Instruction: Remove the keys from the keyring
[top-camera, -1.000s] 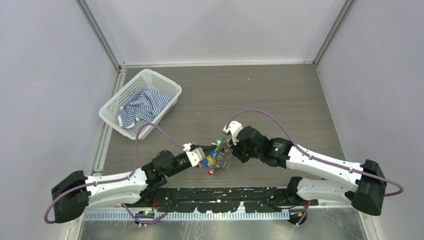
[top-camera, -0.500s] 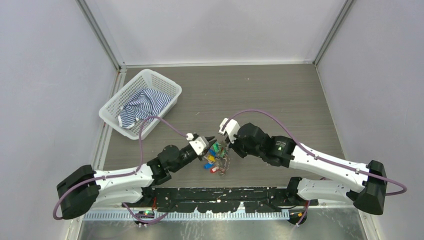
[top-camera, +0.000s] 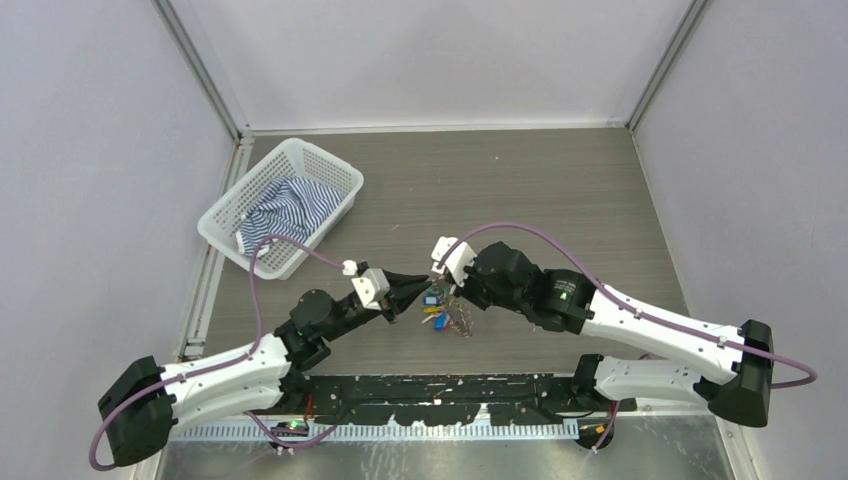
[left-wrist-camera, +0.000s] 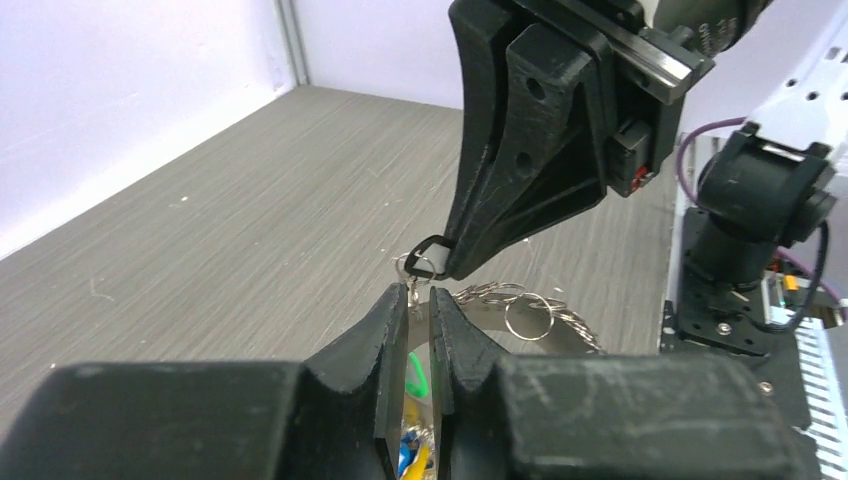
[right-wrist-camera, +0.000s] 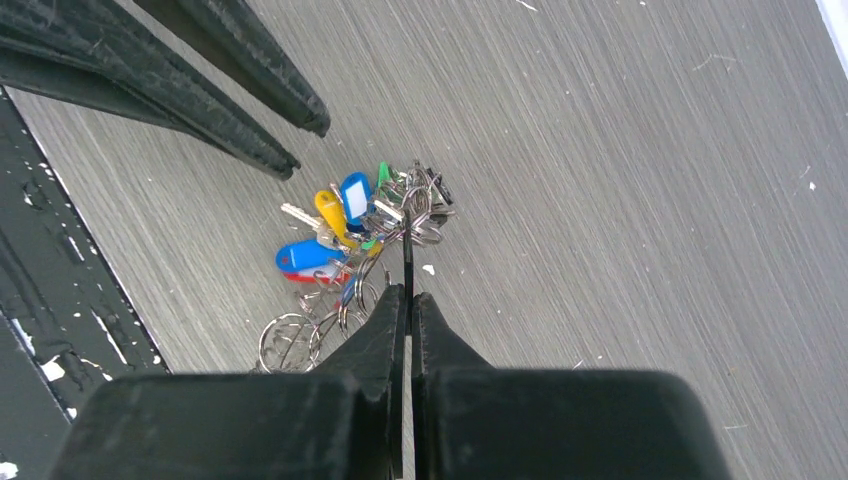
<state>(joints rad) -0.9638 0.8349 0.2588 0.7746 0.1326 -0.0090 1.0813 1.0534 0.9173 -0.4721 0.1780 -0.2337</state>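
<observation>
Progress, as you can judge it, is nil: the keys (right-wrist-camera: 345, 230), silver blades with glossy blue, yellow, green and red plastic tags, sit bunched against the keyring (top-camera: 460, 320), a jagged, chain-like metal loop. Just beside the keyring your right gripper (right-wrist-camera: 408, 292) is clamped on a black key tag (left-wrist-camera: 428, 247). The left gripper (left-wrist-camera: 421, 294), also beside the keyring, is nearly together, but you cannot tell whether it pinches anything.

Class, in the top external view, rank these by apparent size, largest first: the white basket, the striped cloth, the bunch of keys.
Largest: white basket.
Next: striped cloth, lying inside it.
Smallest by far: bunch of keys.
</observation>
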